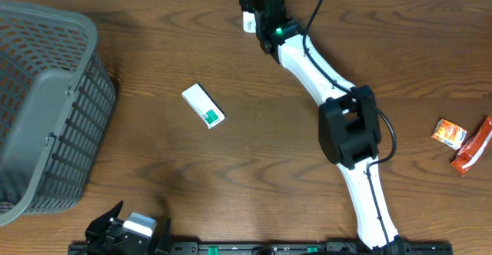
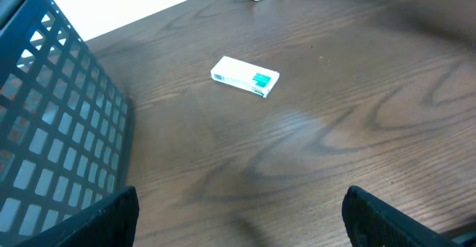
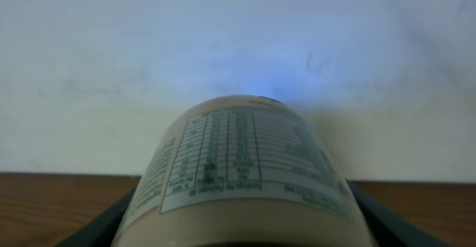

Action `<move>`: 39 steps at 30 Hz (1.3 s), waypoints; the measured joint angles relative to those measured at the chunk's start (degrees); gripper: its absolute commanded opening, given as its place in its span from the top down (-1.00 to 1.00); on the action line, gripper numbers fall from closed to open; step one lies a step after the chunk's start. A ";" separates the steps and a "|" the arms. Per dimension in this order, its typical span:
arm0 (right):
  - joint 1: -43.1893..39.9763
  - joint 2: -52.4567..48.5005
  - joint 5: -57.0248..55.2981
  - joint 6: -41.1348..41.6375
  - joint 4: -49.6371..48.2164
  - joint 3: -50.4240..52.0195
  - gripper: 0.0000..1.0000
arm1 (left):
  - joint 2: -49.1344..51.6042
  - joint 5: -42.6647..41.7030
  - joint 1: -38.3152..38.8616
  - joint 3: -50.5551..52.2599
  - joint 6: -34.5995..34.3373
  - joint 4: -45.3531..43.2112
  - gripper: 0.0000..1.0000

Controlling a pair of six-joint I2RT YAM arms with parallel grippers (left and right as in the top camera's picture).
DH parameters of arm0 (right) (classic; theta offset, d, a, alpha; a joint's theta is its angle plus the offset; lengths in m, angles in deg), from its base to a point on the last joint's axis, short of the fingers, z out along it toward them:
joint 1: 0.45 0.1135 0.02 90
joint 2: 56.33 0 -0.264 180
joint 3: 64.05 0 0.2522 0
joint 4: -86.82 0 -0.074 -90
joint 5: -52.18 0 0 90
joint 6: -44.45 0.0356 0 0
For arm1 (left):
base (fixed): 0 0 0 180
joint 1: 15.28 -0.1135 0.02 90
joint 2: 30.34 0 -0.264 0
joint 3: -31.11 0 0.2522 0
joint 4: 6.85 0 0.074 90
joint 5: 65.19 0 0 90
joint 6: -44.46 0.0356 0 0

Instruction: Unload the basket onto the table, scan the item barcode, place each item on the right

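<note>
White bottle (image 3: 239,165) in right gripper (image 3: 242,228), at far edge of table (image 1: 254,155).

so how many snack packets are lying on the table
2. A small orange packet by the table's right edge, and a longer red packet just right of it. Others may lie out of frame.

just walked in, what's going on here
The right arm is stretched to the far edge of the table, its jaws closed round a labelled container. The left arm sits at the near edge, jaws open and empty. A small white and green box lies mid-table, a grey basket on the left, two snack packets on the right.
</note>
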 measured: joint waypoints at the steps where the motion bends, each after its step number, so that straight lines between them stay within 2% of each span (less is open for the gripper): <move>1: 0.00 -0.59 -0.11 0.00 0.02 0.02 -0.10 | 0.00 0.00 0.00 0.00 0.00 0.00 -0.73; 9: -0.04 -3.89 -0.20 0.04 1.42 0.68 -0.08 | 0.00 0.00 0.00 0.00 0.00 0.00 -0.73; 12: -0.04 -3.72 -0.31 0.04 4.55 0.52 0.05 | 0.00 0.00 0.00 0.00 0.00 0.00 -0.73; 16: -0.07 -1.75 -0.28 -0.20 14.99 0.50 0.11 | 0.00 0.00 0.00 0.00 0.00 -0.04 -0.73; 23: -2.43 12.39 -2.40 -0.39 43.21 0.42 -0.03 | 0.00 0.00 0.00 0.02 0.00 -0.07 -0.73; 24: -4.28 16.17 -2.86 -0.39 49.86 0.20 -0.04 | 0.00 0.00 0.00 0.02 0.02 -0.07 -0.73; 28: -10.36 21.53 -3.74 -0.33 62.75 -0.87 0.03 | 0.00 0.00 0.00 0.02 0.00 -0.02 -0.73; 31: -17.84 21.79 -4.09 0.00 69.70 -0.83 -0.08 | 0.00 0.00 0.00 0.02 0.00 0.02 -0.73; 33: -23.45 21.07 -4.11 0.68 70.88 0.48 -0.26 | 0.00 0.00 0.00 0.02 0.02 -0.02 -0.73; 35: -29.18 20.44 -3.91 1.81 70.07 2.86 -0.35 | 0.00 0.00 0.00 0.02 0.00 0.00 -0.73; 39: -40.19 19.89 -1.46 3.48 65.31 9.92 -0.34 | 0.00 0.00 0.00 0.02 0.02 0.00 -0.73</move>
